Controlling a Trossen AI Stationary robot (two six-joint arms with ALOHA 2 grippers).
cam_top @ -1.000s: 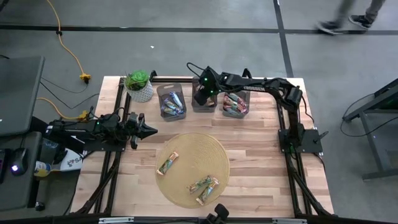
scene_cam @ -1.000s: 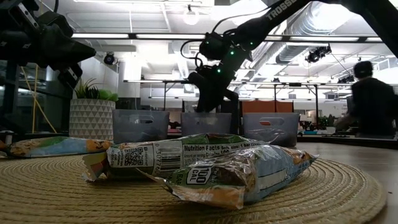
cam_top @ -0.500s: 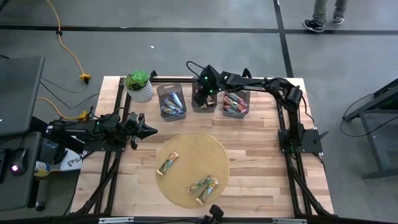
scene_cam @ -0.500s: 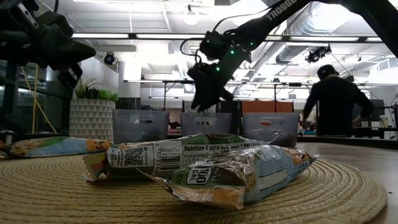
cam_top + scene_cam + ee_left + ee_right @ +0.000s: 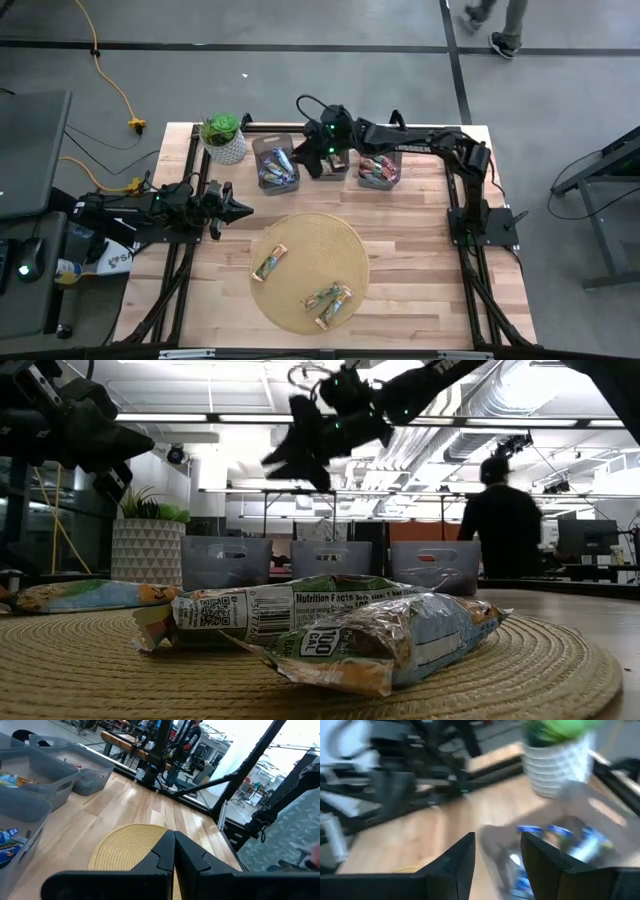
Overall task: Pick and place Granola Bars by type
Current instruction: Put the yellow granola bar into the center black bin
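Swinging my empty, half-open right gripper (image 5: 306, 163) off the rear-edge bins (image 5: 276, 163); next I'd fetch a mat (image 5: 350, 255) bar (image 5: 270, 262).

A pale wooden counter (image 5: 420, 260) carries a round straw mat (image 5: 308, 270) near its front, three grey bins (image 5: 275, 163) in a row along the back, and a white potted plant (image 5: 224, 138) at the back-left corner.

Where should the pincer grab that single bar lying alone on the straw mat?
Probably across the narrow middle of the lone granola bar, coming straight down from above. It lies flat on the woven mat, apart from the other bars, so its long sides look free for the fingers.
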